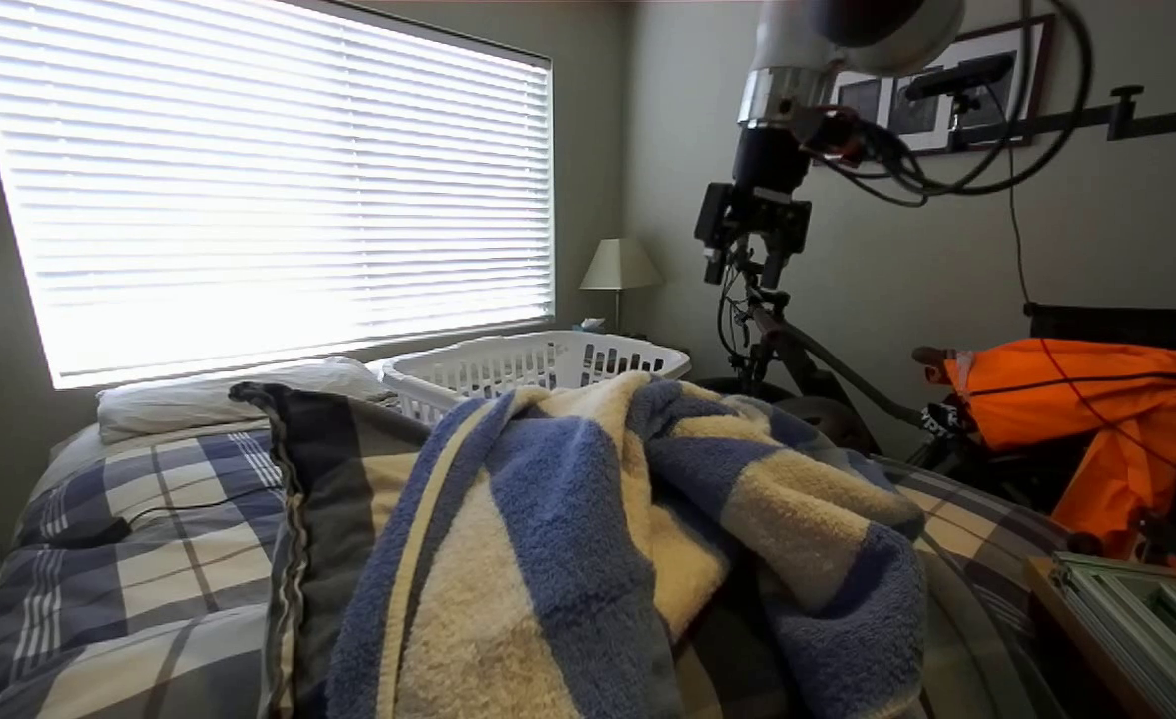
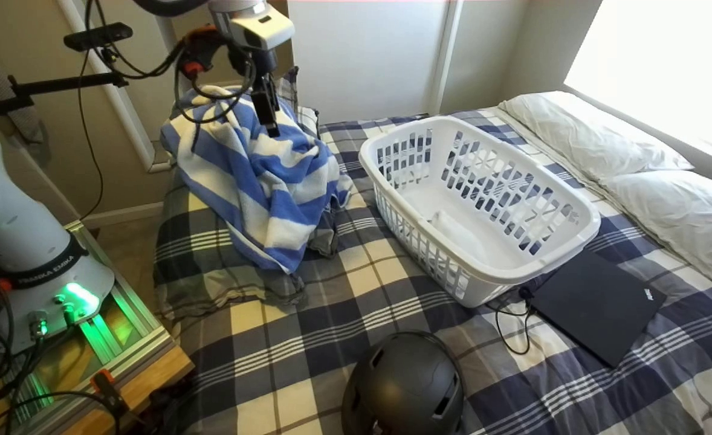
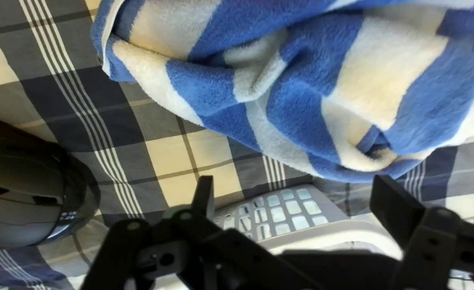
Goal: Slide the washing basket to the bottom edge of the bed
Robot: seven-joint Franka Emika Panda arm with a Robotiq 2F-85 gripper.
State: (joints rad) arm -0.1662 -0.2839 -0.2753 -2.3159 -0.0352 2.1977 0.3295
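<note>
White casing clads the jointed robot arm at far left in an exterior view; it stands beside what I take for the bottom edge of the large bed with blue, navy and cream plaid bedding. Rightward, the slim black fingers hang clear of the bed, spread wide with nothing pinched, as the wrist view confirms. Behind them lies a rumpled blue-and-cream striped towel; next comes a rounded, glossy black helmet. Farther right, the wide white plastic washing basket with slotted walls rests well apart from the bottom edge, so the slide appears not done: gripping the rim and the whole pull remain, and the towel may hinder it. Beyond are a flat black laptop and two soft white pillows, which the basket must leave behind.
</note>
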